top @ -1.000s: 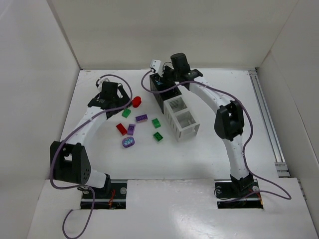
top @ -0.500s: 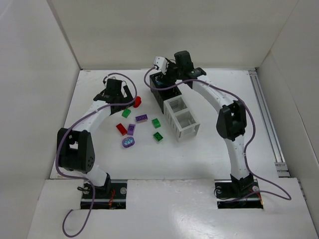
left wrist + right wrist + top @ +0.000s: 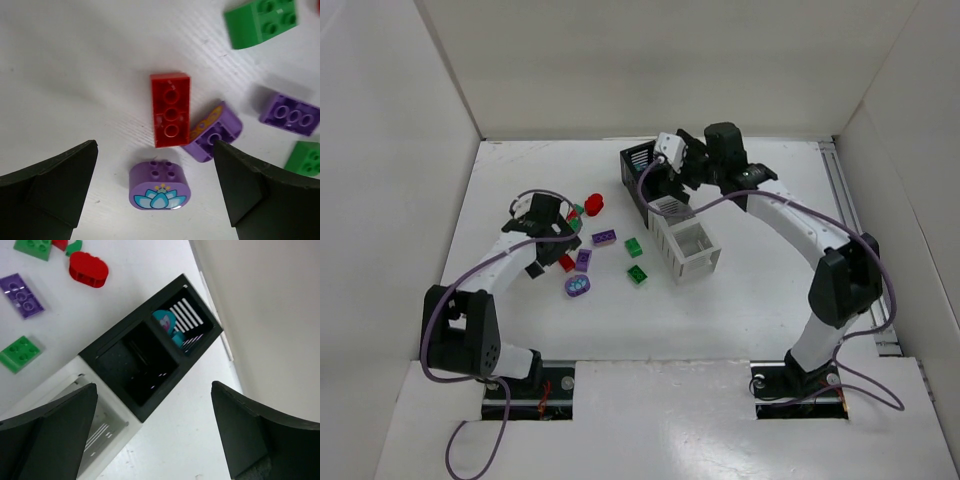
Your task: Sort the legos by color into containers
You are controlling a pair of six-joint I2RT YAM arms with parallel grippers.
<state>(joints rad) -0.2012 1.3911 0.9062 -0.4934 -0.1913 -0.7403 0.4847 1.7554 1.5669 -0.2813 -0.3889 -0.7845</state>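
Several legos lie loose left of the containers (image 3: pixel 692 262): a red brick (image 3: pixel 170 109), a rounded purple brick with a lotus print (image 3: pixel 160 185), an overturned purple piece (image 3: pixel 212 134), a flat purple brick (image 3: pixel 290 114) and green bricks (image 3: pixel 260 21). My left gripper (image 3: pixel 155 152) hovers open over the lotus brick (image 3: pixel 578 286) and the red brick (image 3: pixel 565 262). My right gripper (image 3: pixel 154 386) stands open and empty above the black bins (image 3: pixel 140 365). A cyan brick (image 3: pixel 169 324) lies in the far black bin (image 3: pixel 200 335).
A rounded red brick (image 3: pixel 593 205) sits near the far black bin (image 3: pixel 638 158). Two white bins (image 3: pixel 672 212) join the black ones toward me. White walls (image 3: pixel 400 150) enclose the table, and a rail (image 3: pixel 855 240) runs along its right side.
My right gripper opened and drew back to the right from the far black bin. My left arm swung toward me, from beside the rounded red brick to above the red and lotus bricks.
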